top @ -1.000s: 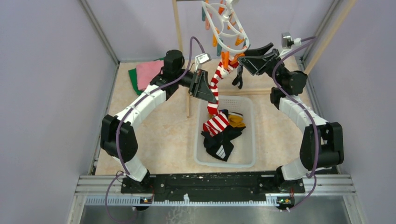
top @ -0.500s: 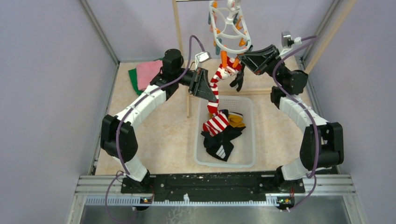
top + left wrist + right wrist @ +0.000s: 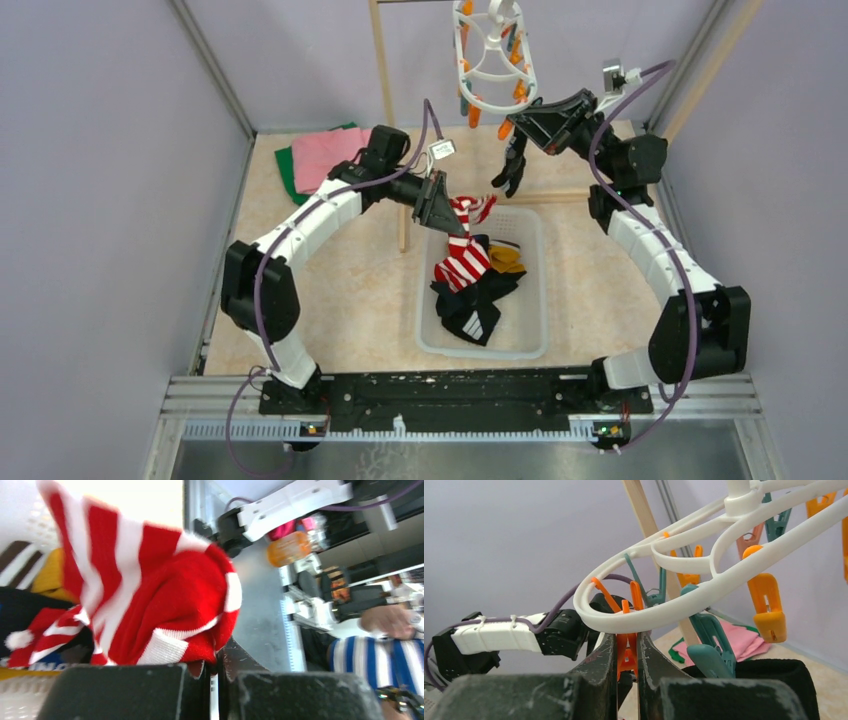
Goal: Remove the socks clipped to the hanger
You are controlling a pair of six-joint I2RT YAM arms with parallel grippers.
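Item, Santa sock (image 3: 165,605): apart from the hanger (image 3: 493,60), clenched in our left claw (image 3: 217,667) above the far rim of the basket (image 3: 540,262). Item, black sock (image 3: 508,168): hangs straight down under the hanger, just below our right claw (image 3: 626,640) (the nearer arm), which is pinched nearly closed on an orange peg (image 3: 626,661).

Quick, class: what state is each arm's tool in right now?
Left tool: closed, holding the striped sock.
Right tool: closed on an orange peg.
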